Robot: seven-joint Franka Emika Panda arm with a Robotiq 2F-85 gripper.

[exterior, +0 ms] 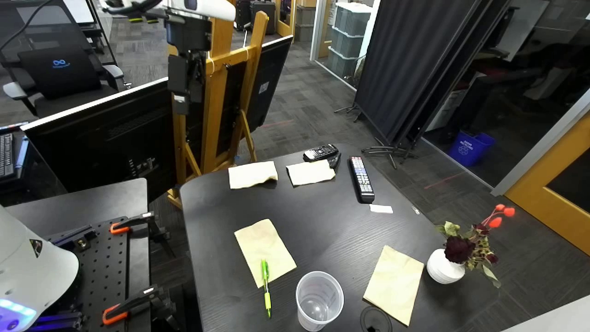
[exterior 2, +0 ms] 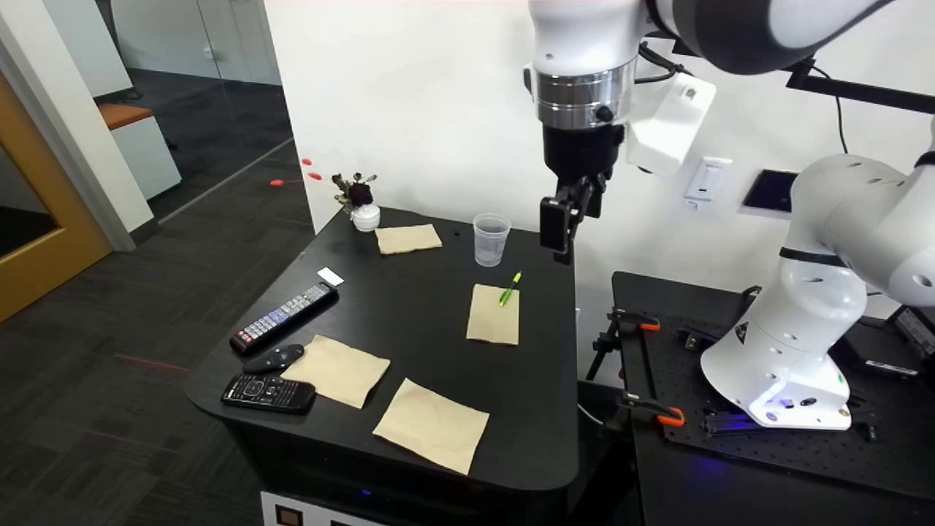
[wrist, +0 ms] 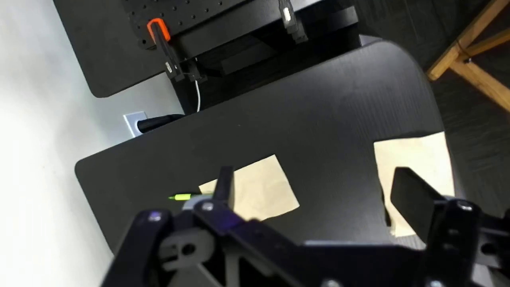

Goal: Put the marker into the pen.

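Observation:
The bright green marker point(exterior: 265, 273) lies partly on a tan paper sheet and partly on the dark table. It also shows in an exterior view point(exterior 2: 510, 290). In the wrist view only one end of the marker point(wrist: 183, 197) shows; a finger hides the rest. A clear plastic cup point(exterior: 319, 297) stands upright beside the marker and looks empty. It also shows in an exterior view point(exterior 2: 490, 239) and is not visible in the wrist view. My gripper point(wrist: 315, 173) is wide open and empty. It hangs well above the table in both exterior views point(exterior: 186, 99) point(exterior 2: 568, 230).
Tan sheets point(exterior: 265, 246) lie spread on the table point(exterior: 216, 240). Several black remotes point(exterior: 362, 180) lie near one table edge. A white flower vase point(exterior: 445, 267) stands near a table corner. A wooden easel point(exterior: 214, 101) stands beyond the table. Clamps point(exterior 2: 650, 405) edge the robot's base table.

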